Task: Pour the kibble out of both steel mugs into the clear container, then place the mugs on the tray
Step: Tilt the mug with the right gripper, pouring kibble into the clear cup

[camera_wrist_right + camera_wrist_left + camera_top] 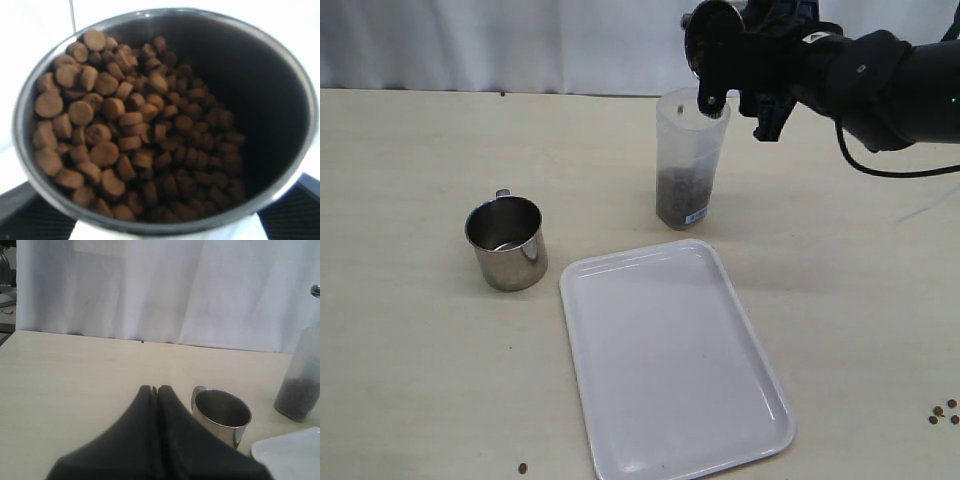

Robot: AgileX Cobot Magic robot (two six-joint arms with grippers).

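Note:
My right gripper (718, 62) is shut on a steel mug (712, 35) and holds it tipped over the mouth of the clear container (690, 150). In the right wrist view that mug (280, 65) is full of brown kibble (140, 125), with the gripper (160, 222) around its body. The container holds a layer of kibble (683, 195) at its base. The other steel mug (506, 243) stands upright on the table at the left and looks empty. My left gripper (154, 389) is shut on nothing, well short of that mug (222, 415) and high above the table. The white tray (670, 370) lies bare at the front.
A few loose pellets (945, 412) lie on the table at the far right, and one pellet (522, 467) near the front edge. A white curtain (150, 290) closes off the back of the table. The container (300, 385) and a tray corner (292, 455) show beyond the left gripper.

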